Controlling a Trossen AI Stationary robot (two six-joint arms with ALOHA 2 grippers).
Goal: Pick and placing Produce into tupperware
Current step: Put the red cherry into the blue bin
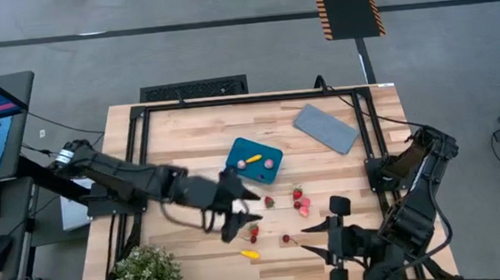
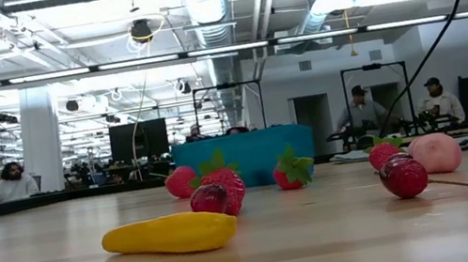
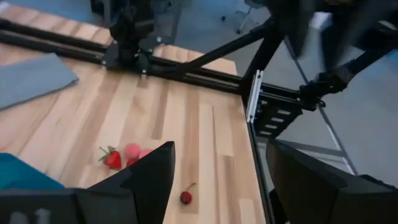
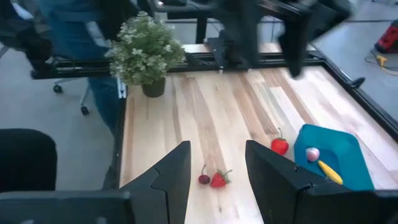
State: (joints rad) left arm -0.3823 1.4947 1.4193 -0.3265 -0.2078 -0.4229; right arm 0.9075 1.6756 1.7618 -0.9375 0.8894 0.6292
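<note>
Okay, starting at the front edge of the table: got a leafy plant on the left corner and one yellow-orange piece lying flat a bit to its right, well apart from everything else. Just right of that, seeing the right gripper high over the wood, fingers apart with nothing between them, pointing toward a cherry. A little further back, spotting the left gripper above the middle of the table, fingers spread wide and gripping nothing, right next to a couple of small red berries. Beside it to the right, got the main loose bunch of produce: a strawberry, pink pieces touching or nearly touching it, plus another red berry close by. Behind all that, finding the teal tupperware, tilted at an angle, already holding a yellow piece and two pink ones. Further back and right, got the flat grey cloth lying on its own. Way past the table in the low view, seeing people standing around.
</note>
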